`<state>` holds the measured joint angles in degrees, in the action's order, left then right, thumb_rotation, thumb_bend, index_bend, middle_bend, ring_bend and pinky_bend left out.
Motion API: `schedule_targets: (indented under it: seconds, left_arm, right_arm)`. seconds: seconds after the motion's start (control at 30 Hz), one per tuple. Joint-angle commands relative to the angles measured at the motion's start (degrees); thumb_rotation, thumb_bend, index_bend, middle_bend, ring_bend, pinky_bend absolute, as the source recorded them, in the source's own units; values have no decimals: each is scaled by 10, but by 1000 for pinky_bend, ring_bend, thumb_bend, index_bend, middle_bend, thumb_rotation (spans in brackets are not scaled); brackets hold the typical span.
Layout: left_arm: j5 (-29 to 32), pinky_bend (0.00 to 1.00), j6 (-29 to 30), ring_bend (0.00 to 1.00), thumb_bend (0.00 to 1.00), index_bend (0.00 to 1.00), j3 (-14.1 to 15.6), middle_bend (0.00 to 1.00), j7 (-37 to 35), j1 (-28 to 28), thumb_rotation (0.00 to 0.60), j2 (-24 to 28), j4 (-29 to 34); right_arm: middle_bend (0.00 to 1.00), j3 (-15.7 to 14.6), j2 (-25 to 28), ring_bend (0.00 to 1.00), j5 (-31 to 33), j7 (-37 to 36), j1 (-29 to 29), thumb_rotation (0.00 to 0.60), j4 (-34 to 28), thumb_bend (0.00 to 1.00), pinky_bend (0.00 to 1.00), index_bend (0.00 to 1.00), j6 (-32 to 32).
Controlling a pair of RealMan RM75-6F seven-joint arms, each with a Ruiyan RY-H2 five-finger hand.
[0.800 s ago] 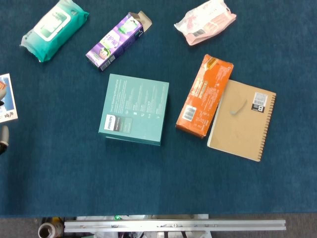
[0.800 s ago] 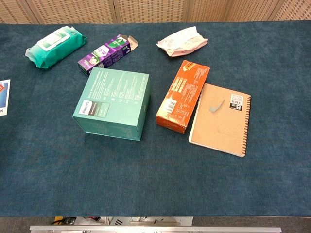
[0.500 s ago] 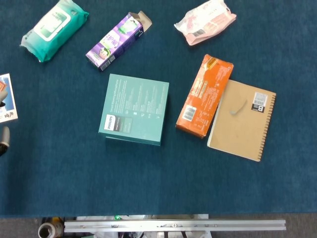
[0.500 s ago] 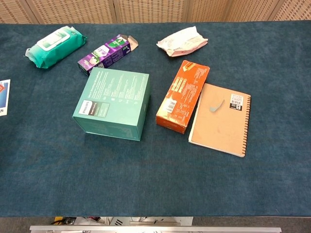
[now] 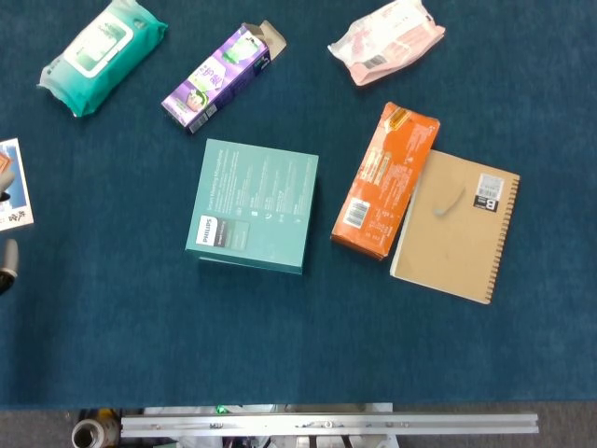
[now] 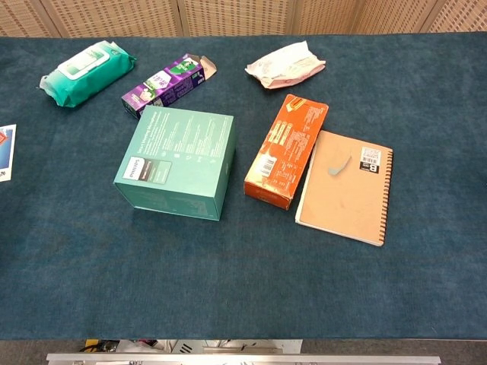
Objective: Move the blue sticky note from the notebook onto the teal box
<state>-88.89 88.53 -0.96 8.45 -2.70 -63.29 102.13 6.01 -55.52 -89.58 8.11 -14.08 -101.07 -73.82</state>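
Sticky note, blue, lay on the cover of the brown spiral notebook, near the notebook's upper left part, one end curled up. Not held by anything.

Right hand: seen in neither view. Left hand: only a grey rounded tip showed at the left border of the head view, and I could not tell whether it was the hand at all, nor whether it was spread or clenched. It touched none of the goods.

From that grey tip:
- printed card just beyond it, at the same table edge;
- teal box off to its right, apart from it, top face bare;
- orange carton farther right, its long side against the notebook's left edge;
- notebook with the note farthest right, well apart from the tip.

Along the far side of the blue tablecloth: green wet-wipes pack, purple carton with its flap open, pink pouch.
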Motion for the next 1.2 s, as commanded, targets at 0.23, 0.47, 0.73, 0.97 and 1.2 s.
schedule_targets:
  seconds: [0.23, 0.47, 0.73, 0.97, 1.2]
  left_arm:
    - [3, 314, -1, 261, 483, 138, 0, 298, -3, 1, 600, 0, -2]
    - [12, 314, -14, 261, 482, 138, -2, 298, -11, -4, 600, -2, -11]
    - [17, 314, -24, 261, 483, 138, -1, 298, -21, -7, 600, -5, -20]
    - [28, 314, -26, 261, 483, 138, -5, 298, -36, -6, 600, -7, -28]
    - [32, 314, -28, 261, 482, 138, -5, 298, -45, -6, 600, -9, -34]
  right_arm:
    - [1000, 17, -50, 1000, 52, 59, -95, 600, 16, 284, 1000, 511, 137]
    - [1000, 11, -107, 1000, 87, 107, -139, 600, 41, 285, 1000, 511, 197]
    - [1000, 2, -159, 1000, 115, 132, -170, 600, 74, 285, 1000, 511, 232]
    - [1000, -8, -200, 1000, 137, 144, -189, 600, 117, 285, 1000, 511, 253]
    - [1000, -16, -240, 1000, 153, 153, -205, 600, 154, 285, 1000, 511, 266]
